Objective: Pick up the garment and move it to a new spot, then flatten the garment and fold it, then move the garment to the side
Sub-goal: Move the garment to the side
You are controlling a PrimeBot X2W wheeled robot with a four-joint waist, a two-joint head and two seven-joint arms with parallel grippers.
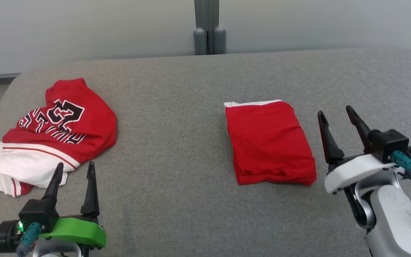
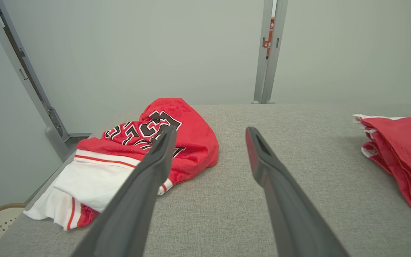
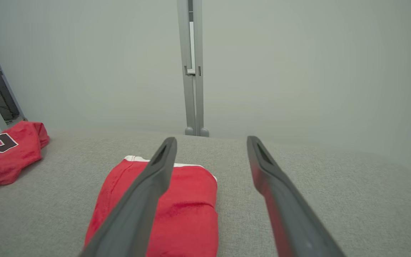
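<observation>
The left claw (image 1: 75, 164) stood at the lower left of the head view. Its two dark fingers (image 1: 90, 192) pointed up that view and were spread wide apart. It sat on a green mount (image 1: 80, 230), and a small green light shone on the black wrist part beside it. The right claw (image 1: 334, 110) stood at the lower right, also spread wide, and its fingers leaned a little to the left. It sat on a white mount (image 1: 355, 167), and the pale forearm (image 1: 394, 217) rose under it from the bottom edge. In each wrist view the two fingers were well apart at the tips.
</observation>
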